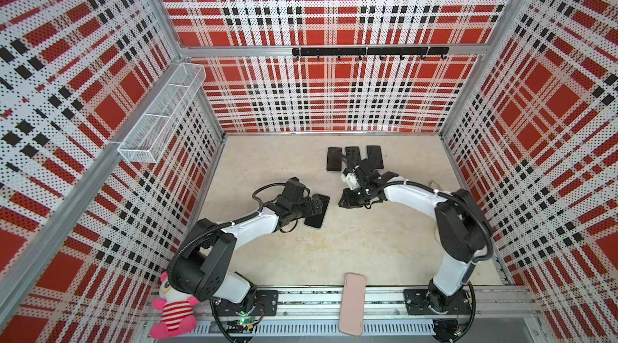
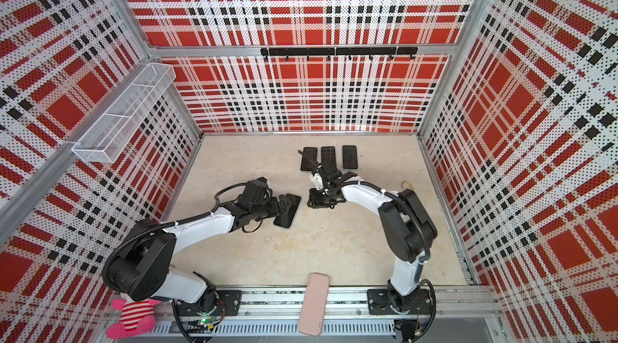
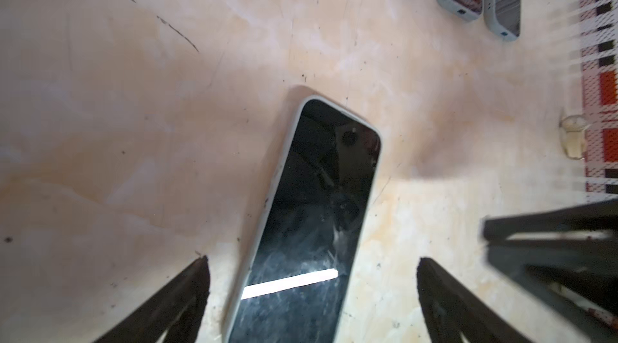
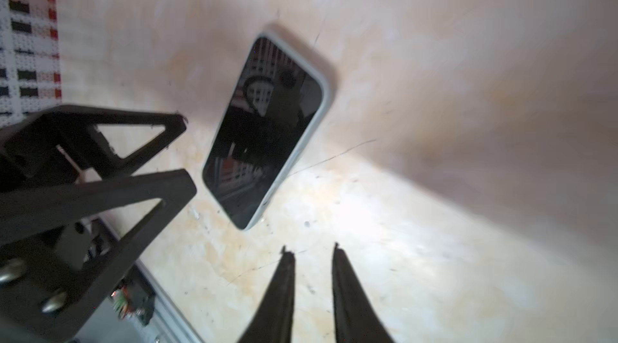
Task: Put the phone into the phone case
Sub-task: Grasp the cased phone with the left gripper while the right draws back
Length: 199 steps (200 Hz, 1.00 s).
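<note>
Left wrist: left gripper (image 3: pixel 312 258) spread wide, astride the cased phone (image 3: pixel 317 207) on the desk (image 3: pixel 133 123).
Right wrist: right gripper (image 4: pixel 311 247) narrowly parted, empty.

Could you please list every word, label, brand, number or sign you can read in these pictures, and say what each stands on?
No text can be read anywhere.
Phone: dark screen, reflections only.
Three back phones: reflections only, no lettering visible.
Pink case: plain.
Plush toy: stripes, no words.
Board at the left arm's base: any print is too small to read.
</note>
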### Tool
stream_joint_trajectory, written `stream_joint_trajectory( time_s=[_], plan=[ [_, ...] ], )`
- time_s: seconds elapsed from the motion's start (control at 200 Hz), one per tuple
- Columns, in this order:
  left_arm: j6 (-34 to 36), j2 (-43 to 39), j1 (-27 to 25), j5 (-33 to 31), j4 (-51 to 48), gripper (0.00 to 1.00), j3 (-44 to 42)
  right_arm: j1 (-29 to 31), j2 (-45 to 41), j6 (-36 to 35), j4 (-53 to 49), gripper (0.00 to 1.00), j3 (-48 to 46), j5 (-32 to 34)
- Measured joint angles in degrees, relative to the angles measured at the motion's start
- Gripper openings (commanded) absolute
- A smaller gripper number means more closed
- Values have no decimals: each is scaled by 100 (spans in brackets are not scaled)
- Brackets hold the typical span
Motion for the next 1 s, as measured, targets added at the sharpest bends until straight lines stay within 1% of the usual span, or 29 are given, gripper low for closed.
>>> stream_joint_trajectory(
  time_s=[0.06,0.14,0.256,0.451,0.621,0.731,0.767,0.807,0.932,0.997],
  plan=[
    [203,66,-42,-90,-205,98,160,-184,-315,-42,9,51,-131,133],
    [442,184,-111,-214,-444,98,376,-317,-557,-20,-17,64,-319,269],
    [699,317,-260,-376,-671,98,573,-407,-599,-144,-173,73,-501,503],
    [1008,745,-603,-632,-975,98,881,-549,-619,-236,-358,77,-636,654],
    [1180,1163,-796,-817,-1163,98,973,-610,-710,-313,-505,78,-636,881],
    [1259,1252,-855,-953,-1268,98,1091,-634,-774,-369,-540,79,-636,949],
    [1270,1281,-866,-988,-1309,100,1126,-649,-798,-376,-542,79,-636,960],
    [1283,1318,-876,-1032,-1351,97,1167,-675,-831,-380,-544,79,-636,962],
    [1314,1438,-909,-1161,-1506,84,1296,-767,-909,-393,-542,79,-640,997],
    [1344,1497,-914,-1215,-1596,81,1381,-828,-938,-396,-553,79,-647,1054]
  ],
)
